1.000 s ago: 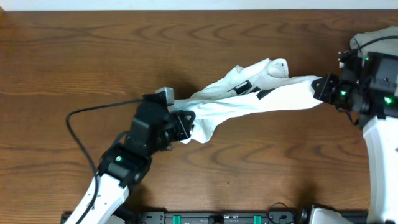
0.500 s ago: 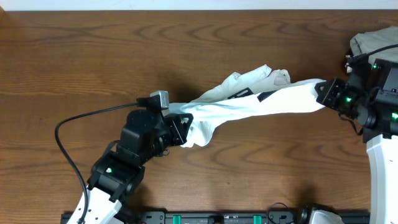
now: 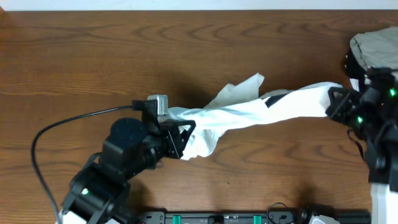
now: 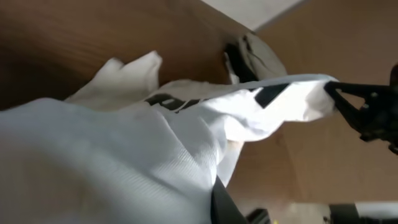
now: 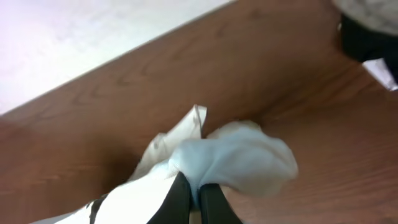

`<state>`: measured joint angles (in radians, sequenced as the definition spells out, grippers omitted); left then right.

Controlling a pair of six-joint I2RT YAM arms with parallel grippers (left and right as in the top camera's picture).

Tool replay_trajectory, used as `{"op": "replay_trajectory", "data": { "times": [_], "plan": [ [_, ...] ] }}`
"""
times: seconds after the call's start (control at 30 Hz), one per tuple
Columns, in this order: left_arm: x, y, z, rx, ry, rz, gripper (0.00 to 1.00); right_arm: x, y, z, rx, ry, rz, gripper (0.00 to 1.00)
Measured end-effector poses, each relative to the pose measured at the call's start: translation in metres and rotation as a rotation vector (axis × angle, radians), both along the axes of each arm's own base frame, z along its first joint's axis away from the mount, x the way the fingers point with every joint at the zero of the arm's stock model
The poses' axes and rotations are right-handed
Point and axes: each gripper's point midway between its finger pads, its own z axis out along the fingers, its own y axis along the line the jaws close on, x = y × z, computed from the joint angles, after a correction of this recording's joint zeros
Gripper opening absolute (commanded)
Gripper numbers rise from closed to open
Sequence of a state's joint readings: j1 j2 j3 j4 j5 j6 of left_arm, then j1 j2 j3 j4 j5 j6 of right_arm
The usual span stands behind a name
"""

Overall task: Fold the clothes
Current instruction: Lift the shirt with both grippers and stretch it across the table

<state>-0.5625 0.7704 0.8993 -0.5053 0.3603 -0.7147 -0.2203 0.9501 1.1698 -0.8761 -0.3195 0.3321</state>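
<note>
Overhead looks straight down on the bench (image 3: 93, 50). Both wrist cameras sit close, the left one facing along the stretched shirt (image 3: 249, 111), which all three views share.

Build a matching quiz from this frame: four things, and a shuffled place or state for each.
1. white T-shirt
2. left gripper
3. right gripper
4. beige-grey garment heap

A. far right corner of the table
B. shut on the shirt's left end
C. stretched out in a long band
D. shut on the shirt's right end

Pairs: 1-C, 2-B, 3-D, 4-A.
</note>
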Motion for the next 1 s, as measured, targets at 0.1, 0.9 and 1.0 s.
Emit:
{"op": "replay_trajectory", "data": {
  "times": [0.1, 0.9, 1.0],
  "plan": [
    [-0.012, -0.003, 0.020, 0.005, -0.017, -0.035, 0.06, -0.013, 0.002, 0.013, -0.011, -0.045, -0.006, 0.01],
    [0.012, 0.043, 0.079, 0.141, -0.123, 0.302, 0.06, -0.013, -0.001, 0.101, 0.004, -0.174, -0.052, 0.01],
    [0.031, 0.044, 0.069, 0.209, -0.126, 0.360, 0.06, 0.018, -0.007, 0.078, 0.026, -0.098, -0.057, 0.01]
  ]
}}
